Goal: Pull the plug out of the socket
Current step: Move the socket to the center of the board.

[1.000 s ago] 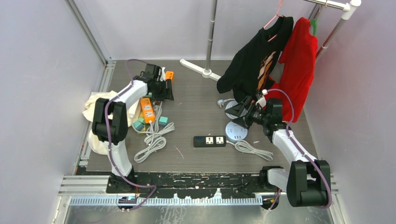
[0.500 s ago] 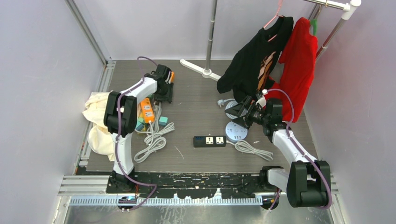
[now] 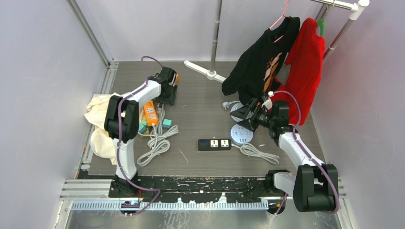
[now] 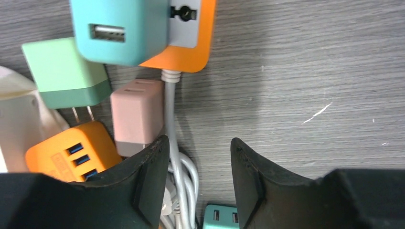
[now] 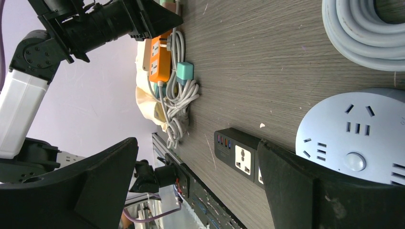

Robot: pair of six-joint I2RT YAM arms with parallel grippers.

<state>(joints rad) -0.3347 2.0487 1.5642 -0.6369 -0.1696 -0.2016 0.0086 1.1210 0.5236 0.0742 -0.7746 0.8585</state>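
Note:
A teal plug [image 4: 122, 28] sits in the orange socket strip [image 4: 191, 45] at the top of the left wrist view. The strip's white cable [image 4: 174, 157] runs down past my left finger [image 4: 143, 176]. My left gripper [image 4: 198, 157] is open, short of the plug, holding nothing. In the top view this gripper [image 3: 168, 97] hovers just right of the orange socket strip [image 3: 150, 113] at the far left. My right gripper [image 3: 248, 117] is wide open above the round white socket [image 5: 353, 138], holding nothing.
Loose chargers lie around the strip: green [image 4: 64, 76], pink [image 4: 136, 117], an orange USB cube [image 4: 71, 152] and a small teal one [image 4: 219, 217]. A black power strip [image 3: 214, 144] lies mid-table. A grey coiled cord [image 5: 363, 33], cream cloth [image 3: 98, 107] and hanging shirts [image 3: 267, 62] are nearby.
My left arm has swung its elbow rightward and brought the gripper in closer over the orange strip, with the jaws a little narrower. The right arm has not moved.

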